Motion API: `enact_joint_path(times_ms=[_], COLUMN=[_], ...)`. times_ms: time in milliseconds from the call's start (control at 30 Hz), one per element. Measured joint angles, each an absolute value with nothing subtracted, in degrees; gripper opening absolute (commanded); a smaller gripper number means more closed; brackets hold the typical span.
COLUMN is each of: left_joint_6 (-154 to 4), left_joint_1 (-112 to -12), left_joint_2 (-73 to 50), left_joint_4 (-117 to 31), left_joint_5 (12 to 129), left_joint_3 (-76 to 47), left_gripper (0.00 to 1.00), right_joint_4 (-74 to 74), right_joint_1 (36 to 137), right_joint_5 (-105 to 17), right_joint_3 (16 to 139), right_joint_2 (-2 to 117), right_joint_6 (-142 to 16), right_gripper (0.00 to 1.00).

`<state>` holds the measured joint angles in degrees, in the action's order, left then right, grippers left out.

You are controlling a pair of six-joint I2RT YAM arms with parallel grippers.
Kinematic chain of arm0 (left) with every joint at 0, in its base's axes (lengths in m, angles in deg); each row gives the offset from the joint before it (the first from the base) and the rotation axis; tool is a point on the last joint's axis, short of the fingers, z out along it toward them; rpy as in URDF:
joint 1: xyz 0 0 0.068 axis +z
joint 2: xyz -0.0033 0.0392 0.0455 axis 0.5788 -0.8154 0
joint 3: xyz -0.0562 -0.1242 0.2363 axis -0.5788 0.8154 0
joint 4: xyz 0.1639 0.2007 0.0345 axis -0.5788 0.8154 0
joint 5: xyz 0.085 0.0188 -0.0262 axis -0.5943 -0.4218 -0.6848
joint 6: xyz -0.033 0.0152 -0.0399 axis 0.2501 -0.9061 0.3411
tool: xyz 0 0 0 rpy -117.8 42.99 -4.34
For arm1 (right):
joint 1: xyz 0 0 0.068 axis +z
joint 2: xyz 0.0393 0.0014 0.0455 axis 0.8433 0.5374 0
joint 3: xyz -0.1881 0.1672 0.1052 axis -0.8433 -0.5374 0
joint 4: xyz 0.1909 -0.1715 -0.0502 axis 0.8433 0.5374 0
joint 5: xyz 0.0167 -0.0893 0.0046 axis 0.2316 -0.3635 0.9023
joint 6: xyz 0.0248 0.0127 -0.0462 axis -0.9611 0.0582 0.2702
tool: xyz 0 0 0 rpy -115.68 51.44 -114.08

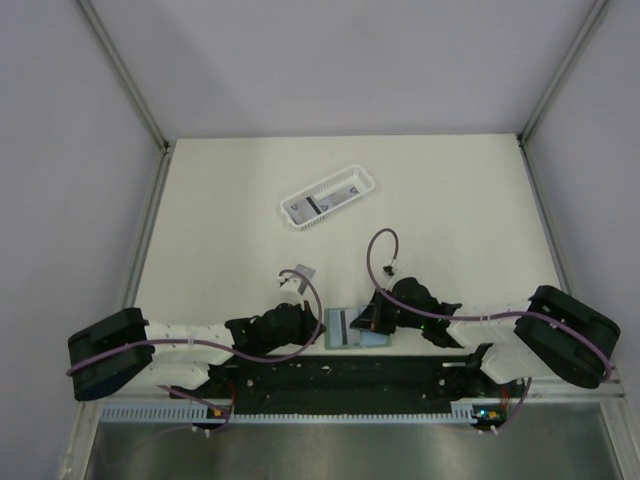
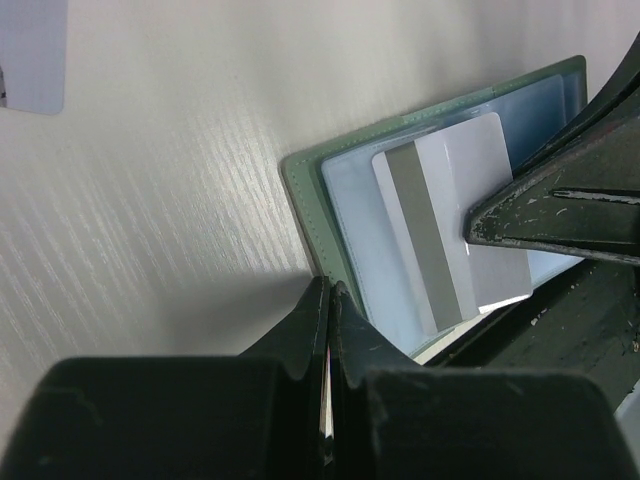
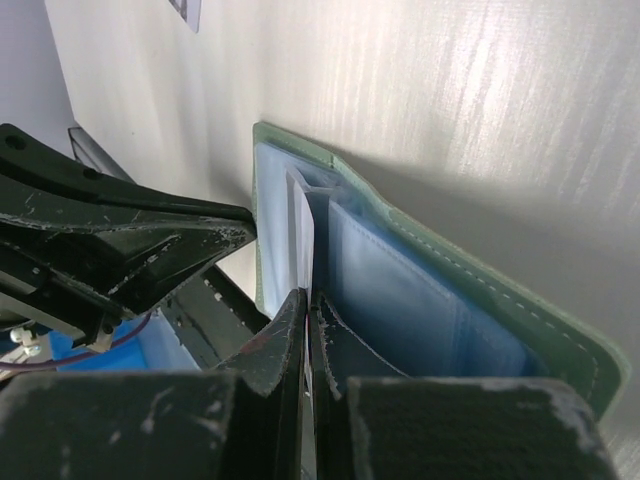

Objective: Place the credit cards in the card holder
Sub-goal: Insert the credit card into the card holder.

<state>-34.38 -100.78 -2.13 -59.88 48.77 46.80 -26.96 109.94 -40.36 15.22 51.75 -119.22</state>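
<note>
One credit card (image 2: 450,190), probably stiff and slippery, is edge-clamped in my right gripper (image 3: 306,295); left gripper (image 2: 328,290) closed beside the card holder (image 2: 298,200).

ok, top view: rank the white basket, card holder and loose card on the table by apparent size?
1. white basket
2. card holder, partly covered by the arms
3. loose card
</note>
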Motion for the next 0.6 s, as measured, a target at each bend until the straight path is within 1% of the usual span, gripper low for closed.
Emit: enact_joint_path(times_ms=[133,167,200,267,333,500,600], left_joint_6=[-34.38,-34.38,-34.38,-34.38,-34.36,-34.31,-34.29], left_joint_1=[-100.78,-100.78,-100.78,-100.78,-100.78,-100.8,-100.8], left_joint_2=[-2.13,-2.13,-2.13,-2.13,-2.13,-2.09,-1.87], left_joint_4=[-59.88,-59.88,-59.88,-59.88,-59.9,-59.9,-59.7], left_joint_5=[48.79,48.81,48.81,48.85,49.12,50.08,50.49], left_joint_3=[46.8,46.8,46.8,46.8,46.8,46.8,46.82], left_gripper=[0.0,0.0,0.0,0.0,0.0,0.0,0.0], right_joint_4=[-28.01,-28.01,-27.96,-27.61,-25.78,-19.48,-15.13], right_joint_1=[109.96,109.98,110.03,110.27,110.88,112.28,112.48], right_joint_5=[-39.77,-39.75,-39.75,-39.86,-40.32,-41.39,-42.33], right_joint_3=[15.22,15.22,15.24,15.3,15.37,16.44,17.34], right_joint_2=[51.97,51.97,51.97,51.93,51.69,47.82,45.22], right_joint_6=[-119.46,-119.64,-119.75,-119.83,-119.68,-119.33,-118.65], right_gripper=[0.0,0.02,0.07,0.21,0.31,0.46,0.48])
